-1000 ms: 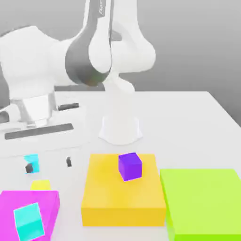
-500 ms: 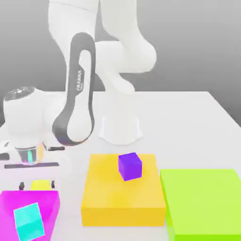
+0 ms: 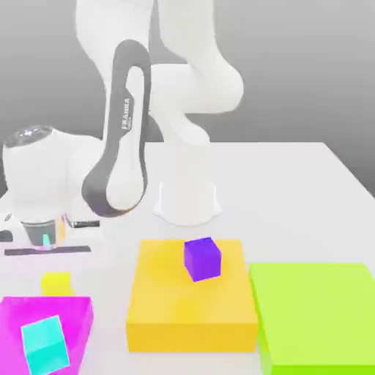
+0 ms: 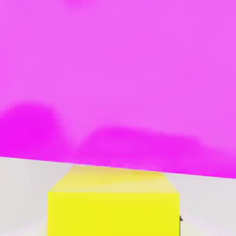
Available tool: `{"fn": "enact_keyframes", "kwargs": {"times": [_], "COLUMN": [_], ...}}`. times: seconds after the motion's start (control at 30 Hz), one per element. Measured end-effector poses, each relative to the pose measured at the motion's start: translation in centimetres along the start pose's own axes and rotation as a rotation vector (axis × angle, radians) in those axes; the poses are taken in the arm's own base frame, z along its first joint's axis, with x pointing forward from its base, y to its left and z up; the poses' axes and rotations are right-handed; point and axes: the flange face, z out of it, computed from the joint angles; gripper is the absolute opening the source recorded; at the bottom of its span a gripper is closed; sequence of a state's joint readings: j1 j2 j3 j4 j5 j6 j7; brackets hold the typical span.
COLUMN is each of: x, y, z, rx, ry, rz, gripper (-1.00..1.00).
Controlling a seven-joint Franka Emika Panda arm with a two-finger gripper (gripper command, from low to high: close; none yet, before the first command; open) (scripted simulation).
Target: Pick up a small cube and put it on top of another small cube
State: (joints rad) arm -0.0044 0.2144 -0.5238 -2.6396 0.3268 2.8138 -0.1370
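The yellow cube [image 3: 56, 283] [image 4: 113, 207] is held a little above the table [image 3: 293, 198] just behind the magenta block [image 3: 69, 322] [image 4: 118, 78], in the gripper. A cyan cube [image 3: 45, 344] rests on the magenta block. The purple cube [image 3: 202, 258] stands on the orange block [image 3: 165, 307], beside a green block [image 3: 315, 311].

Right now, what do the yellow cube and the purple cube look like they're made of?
Yellow cube: flat, matte, uniform colour with no grain or gloss, probably plain plastic or an untextured simulator solid. Purple cube, sitting on the orange-yellow block: same even matte finish, its faces differing only by shading, so likely the same. The exact material can't be settled by look.
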Motion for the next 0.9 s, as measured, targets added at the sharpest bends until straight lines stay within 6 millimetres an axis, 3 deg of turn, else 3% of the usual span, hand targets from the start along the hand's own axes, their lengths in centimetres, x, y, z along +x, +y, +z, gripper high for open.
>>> {"fn": "enact_keyframes", "kwargs": {"times": [0.07,0.33,0.57,0.73,0.8,0.9], "x": [-0.5,-6.8,-12.9,-17.6,-18.4,-18.6], "y": [-0.7,-11.6,-16.6,-18.4,-18.7,-18.8], "z": [-0.9,-4.3,-9.4,-12.9,-12.5,-9.8], "rx": [0.015,0.139,0.127,0.040,0.015,0.007], "ry": [-0.015,-0.122,-0.112,-0.036,-0.014,-0.007], "rz": [-0.014,-0.306,-0.545,-0.705,-0.733,-0.742], "gripper": [-1.00,-1.00,-1.00,-1.00,-1.00,-1.00]}}
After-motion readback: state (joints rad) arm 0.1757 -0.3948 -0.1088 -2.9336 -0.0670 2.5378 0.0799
